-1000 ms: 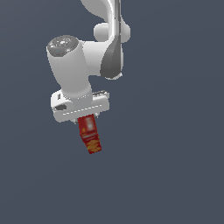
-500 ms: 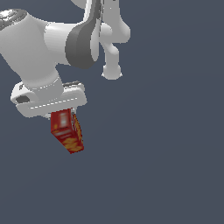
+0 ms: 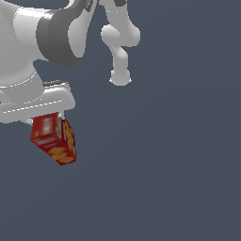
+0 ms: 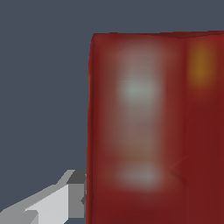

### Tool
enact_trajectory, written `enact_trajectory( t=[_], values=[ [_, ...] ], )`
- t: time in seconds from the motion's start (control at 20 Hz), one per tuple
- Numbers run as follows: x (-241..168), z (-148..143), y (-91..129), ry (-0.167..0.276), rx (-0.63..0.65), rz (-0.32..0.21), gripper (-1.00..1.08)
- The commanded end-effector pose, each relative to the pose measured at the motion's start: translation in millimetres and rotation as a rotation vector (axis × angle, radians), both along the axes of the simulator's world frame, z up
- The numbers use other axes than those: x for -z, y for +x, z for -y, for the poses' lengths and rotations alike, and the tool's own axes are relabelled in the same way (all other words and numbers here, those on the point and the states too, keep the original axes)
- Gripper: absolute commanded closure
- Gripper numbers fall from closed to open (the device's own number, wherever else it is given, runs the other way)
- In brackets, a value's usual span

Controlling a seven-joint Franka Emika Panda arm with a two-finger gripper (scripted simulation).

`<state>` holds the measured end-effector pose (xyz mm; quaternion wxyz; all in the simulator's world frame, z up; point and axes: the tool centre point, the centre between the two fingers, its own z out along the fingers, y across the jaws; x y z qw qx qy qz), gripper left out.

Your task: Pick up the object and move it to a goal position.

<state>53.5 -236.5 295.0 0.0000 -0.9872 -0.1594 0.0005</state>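
The object, a small red box point(image 3: 52, 139) with yellow-orange lettering and a pale label patch, hangs tilted below my white gripper point(image 3: 46, 118) at the exterior view's left. The gripper is shut on the box's upper end; its fingers are mostly hidden behind the box and the hand. In the wrist view the red box point(image 4: 153, 131) fills most of the picture, blurred, with one grey fingertip point(image 4: 72, 192) pressed against its side. No goal marker shows.
The white arm's links point(image 3: 120, 52) hang in the upper middle of the exterior view, with the large grey-banded joint point(image 3: 61, 33) above the hand. Behind everything is a plain dark grey-blue background.
The arm has swung toward the exterior view's left and closer to the camera, carrying the box with it. The box stays held in the gripper.
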Motion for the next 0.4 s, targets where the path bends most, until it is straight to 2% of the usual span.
enact_trajectory(
  t=[0.0, 0.35],
  values=[
    [-4.6, 5.8, 2.0, 0.000, -0.001, 0.001, 1.08],
    [-7.6, 11.2, 3.9, 0.000, 0.000, 0.001, 1.08]
  ],
)
